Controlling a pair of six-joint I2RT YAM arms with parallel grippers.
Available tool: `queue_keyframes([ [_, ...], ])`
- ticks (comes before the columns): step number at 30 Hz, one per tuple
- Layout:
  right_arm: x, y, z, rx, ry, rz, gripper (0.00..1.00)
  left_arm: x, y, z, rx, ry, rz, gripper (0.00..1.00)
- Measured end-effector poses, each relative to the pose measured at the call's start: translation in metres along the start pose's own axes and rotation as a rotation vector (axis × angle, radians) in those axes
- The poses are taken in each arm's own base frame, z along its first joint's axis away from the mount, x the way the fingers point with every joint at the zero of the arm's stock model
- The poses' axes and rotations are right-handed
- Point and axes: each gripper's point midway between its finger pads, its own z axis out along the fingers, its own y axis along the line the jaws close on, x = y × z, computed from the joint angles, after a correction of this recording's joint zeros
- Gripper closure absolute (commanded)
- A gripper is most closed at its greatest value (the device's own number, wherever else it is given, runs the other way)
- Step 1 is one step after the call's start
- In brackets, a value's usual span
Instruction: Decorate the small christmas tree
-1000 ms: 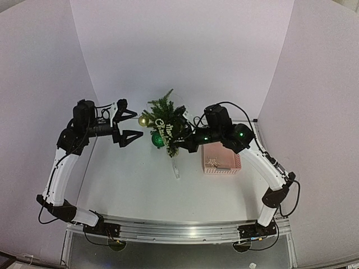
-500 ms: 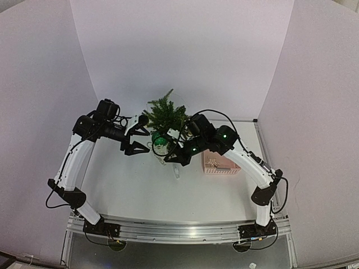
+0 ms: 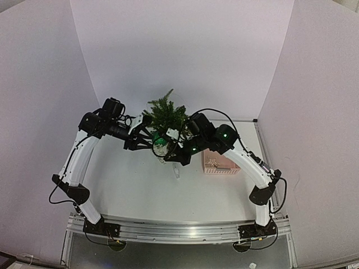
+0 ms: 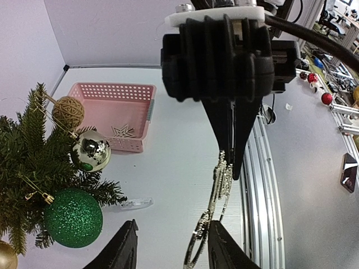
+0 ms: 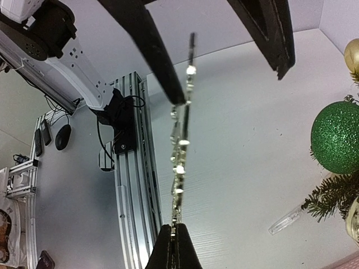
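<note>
ok, top view: small christmas tree [image 3: 165, 115] sits back-centre on the table [image 3: 129, 185], pink basket [image 3: 220, 162] near its right. left wrist: i see left gripper [image 4: 174, 224] jaws partly apart either side of a silver glitter ornament [image 4: 220, 185]; contact unclear. green ball [image 4: 73, 217] hangs on the tree at frame left. right wrist: right gripper [image 5: 175, 230] jaws pinched tight on the ornament's near end.

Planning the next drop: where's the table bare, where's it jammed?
Bare: near table, between the rail and the clear plastic piece; also the strip under the left arm. Crowded: before the small christmas tree, where left claw and right claw meet at the silver ornament; pink basket right of them.
</note>
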Motion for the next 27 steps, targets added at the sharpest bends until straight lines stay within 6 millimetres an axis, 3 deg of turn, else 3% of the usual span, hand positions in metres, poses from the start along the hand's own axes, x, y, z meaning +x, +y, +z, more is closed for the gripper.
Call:
queue_keyframes([
  [4, 0.000, -0.002, 0.002, 0.004, 0.002, -0.008, 1.00, 0.001, 0.000, 0.002, 0.006, 0.003, 0.007, 0.75],
  [17, -0.001, -0.016, 0.000, 0.088, 0.005, -0.050, 1.00, -0.008, -0.001, -0.002, -0.010, -0.009, 0.050, 0.69],
  [27, -0.011, -0.019, -0.005, 0.121, -0.020, -0.096, 1.00, -0.011, 0.000, -0.003, -0.018, -0.013, 0.080, 0.81],
])
